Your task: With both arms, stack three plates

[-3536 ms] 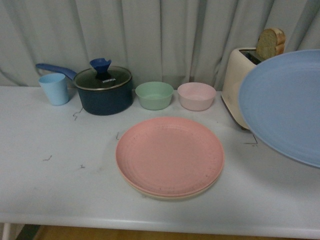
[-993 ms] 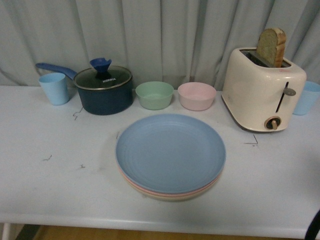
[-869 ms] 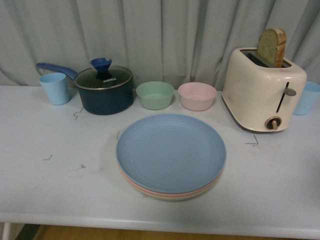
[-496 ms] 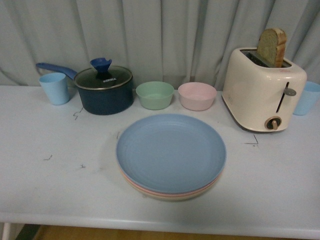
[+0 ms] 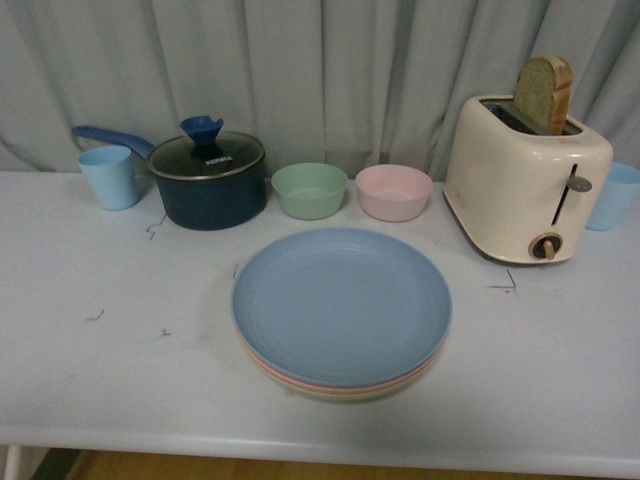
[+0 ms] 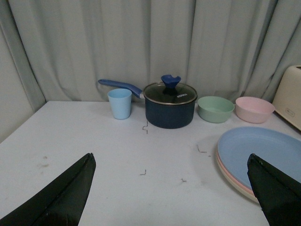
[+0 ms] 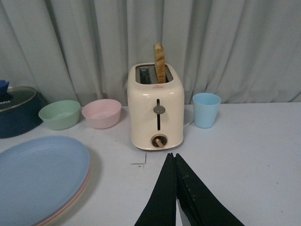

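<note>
Staged kitchen mock-up, not a real kitchen. White counter (image 5: 80,380) backed only by a grey curtain (image 5: 300,70). Kitchenware set out in a row: lidded saucepan (image 5: 208,185), toaster (image 5: 525,180) holding bread (image 5: 543,92), bowls, cups.

Plates, three, round, shallow, matte: blue plate (image 5: 341,304) on top, pink plate (image 5: 300,379) beneath, cream-beige plate (image 5: 330,395) lowest; stacked flat, aligned, on the table.

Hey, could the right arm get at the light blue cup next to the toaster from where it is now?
Probably yes. In the right wrist view the right gripper is shut and hangs over bare table, and nothing stands between it and the light blue cup. The toaster sits beside that path, apart from the cup.
</note>
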{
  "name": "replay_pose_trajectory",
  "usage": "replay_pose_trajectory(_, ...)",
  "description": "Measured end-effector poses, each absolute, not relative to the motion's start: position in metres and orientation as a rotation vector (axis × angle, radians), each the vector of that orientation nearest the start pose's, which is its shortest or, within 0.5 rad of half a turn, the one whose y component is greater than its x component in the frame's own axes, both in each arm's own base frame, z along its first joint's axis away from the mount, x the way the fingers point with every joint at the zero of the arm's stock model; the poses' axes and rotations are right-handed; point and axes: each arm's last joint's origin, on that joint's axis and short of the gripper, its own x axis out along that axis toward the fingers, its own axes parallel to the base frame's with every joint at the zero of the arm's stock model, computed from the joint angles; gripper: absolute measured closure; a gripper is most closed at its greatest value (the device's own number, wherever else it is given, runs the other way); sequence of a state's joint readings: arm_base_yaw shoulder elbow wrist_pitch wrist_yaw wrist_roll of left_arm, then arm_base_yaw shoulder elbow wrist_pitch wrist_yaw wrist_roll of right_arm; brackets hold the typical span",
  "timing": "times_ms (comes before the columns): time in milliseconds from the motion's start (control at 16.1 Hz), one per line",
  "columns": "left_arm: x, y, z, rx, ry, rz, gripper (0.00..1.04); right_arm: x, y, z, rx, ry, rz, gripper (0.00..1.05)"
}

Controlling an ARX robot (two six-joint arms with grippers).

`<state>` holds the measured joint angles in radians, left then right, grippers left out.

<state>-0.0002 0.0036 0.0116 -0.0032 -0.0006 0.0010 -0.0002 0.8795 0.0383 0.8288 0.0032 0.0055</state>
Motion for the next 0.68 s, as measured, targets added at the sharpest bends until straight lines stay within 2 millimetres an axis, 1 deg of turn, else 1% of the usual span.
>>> replay_pose_trajectory(372,0.097,0.000,0.167,0.001,-0.005,0.000,0.07,0.134,0.000,0.167,0.006,-0.001,-0.003,1.03)
replay_pose_trajectory(682,0.097,0.000,0.167,0.001,-0.005,0.000,0.07,0.123,0.000,0.170,0.006,-0.012,-0.003,1.03)
